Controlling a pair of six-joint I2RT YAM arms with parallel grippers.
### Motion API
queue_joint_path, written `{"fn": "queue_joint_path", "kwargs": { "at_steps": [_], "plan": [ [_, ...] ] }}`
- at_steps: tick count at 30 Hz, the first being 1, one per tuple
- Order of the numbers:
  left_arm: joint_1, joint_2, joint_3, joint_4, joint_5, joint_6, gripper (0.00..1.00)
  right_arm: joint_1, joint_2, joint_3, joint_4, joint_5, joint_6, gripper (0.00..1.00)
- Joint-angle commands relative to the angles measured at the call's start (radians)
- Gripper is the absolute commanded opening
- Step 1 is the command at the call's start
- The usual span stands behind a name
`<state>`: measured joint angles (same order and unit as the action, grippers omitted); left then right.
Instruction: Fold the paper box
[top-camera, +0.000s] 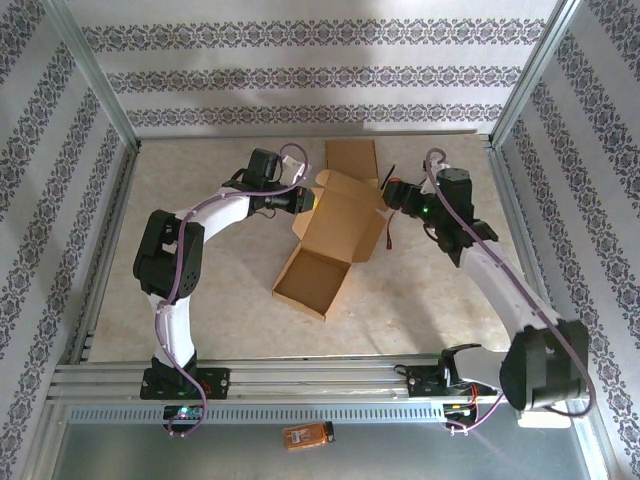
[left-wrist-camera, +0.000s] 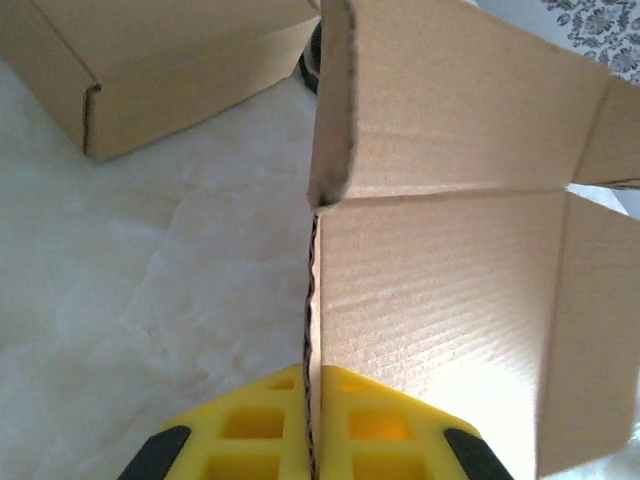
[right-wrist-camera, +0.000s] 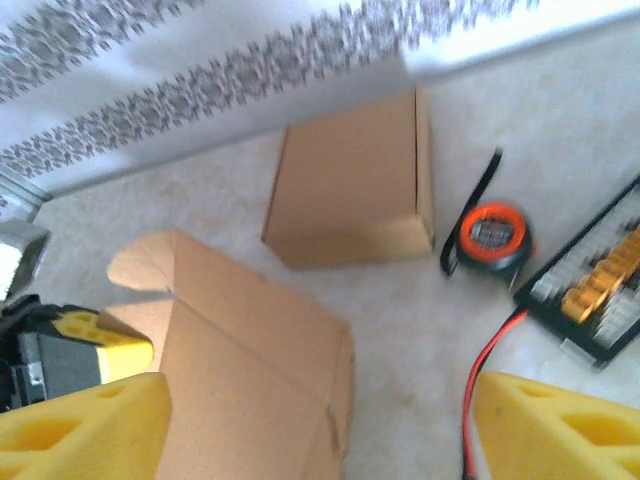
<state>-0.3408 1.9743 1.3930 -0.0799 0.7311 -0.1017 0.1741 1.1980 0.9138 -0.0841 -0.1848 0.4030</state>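
The open brown paper box (top-camera: 318, 250) lies mid-table, its tray (top-camera: 310, 283) toward the front and its lid panel (top-camera: 342, 212) raised behind. My left gripper (top-camera: 298, 200) is at the lid's left edge. In the left wrist view its yellow fingers (left-wrist-camera: 250, 425) are pressed together on the thin cardboard side flap (left-wrist-camera: 312, 300) of the box (left-wrist-camera: 440, 300), so the left gripper (left-wrist-camera: 311, 400) is shut on it. My right gripper (top-camera: 393, 194) hovers at the lid's right corner. It is open wide (right-wrist-camera: 322, 392), with the box (right-wrist-camera: 250, 370) below its left finger (right-wrist-camera: 90, 425).
A second, closed cardboard box (top-camera: 352, 158) (right-wrist-camera: 350, 190) (left-wrist-camera: 150, 70) stands behind. An orange tape measure (right-wrist-camera: 492, 235), a black connector board (right-wrist-camera: 600, 290) and a red wire (right-wrist-camera: 488, 375) lie right of the box. Aluminium frame rails (top-camera: 300, 385) run along the table's near edge.
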Motion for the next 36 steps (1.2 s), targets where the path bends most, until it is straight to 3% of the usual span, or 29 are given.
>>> {"fn": "queue_joint_path", "kwargs": {
  "at_steps": [1,3,6,12,19,22,28,36],
  "plan": [
    [-0.003,-0.071,-0.078,0.176,0.038,0.106,0.0,0.0,-0.044,0.042,-0.007,0.07,-0.147,0.83],
    [-0.003,-0.096,-0.129,0.261,0.043,0.105,0.0,0.004,-0.057,0.053,0.009,0.041,-0.205,0.85],
    [-0.003,-0.115,-0.152,0.302,0.045,0.099,0.0,0.006,-0.069,0.067,0.003,-0.105,-0.323,0.89],
    [-0.001,-0.136,-0.166,0.248,0.042,0.152,0.0,0.067,-0.028,0.119,-0.055,-0.124,-0.41,0.96],
    [-0.003,-0.143,-0.215,0.337,0.076,0.117,0.0,0.102,0.13,0.299,-0.331,-0.308,-0.63,0.98],
    [-0.004,-0.158,-0.238,0.377,0.089,0.136,0.0,0.111,0.221,0.4,-0.484,-0.29,-0.703,0.98],
    [-0.003,-0.193,-0.279,0.39,0.132,0.205,0.0,0.107,0.369,0.51,-0.617,-0.367,-0.71,0.98],
    [-0.003,-0.212,-0.284,0.361,0.101,0.233,0.0,0.116,0.445,0.542,-0.619,-0.434,-0.686,0.79]
  ]
}}
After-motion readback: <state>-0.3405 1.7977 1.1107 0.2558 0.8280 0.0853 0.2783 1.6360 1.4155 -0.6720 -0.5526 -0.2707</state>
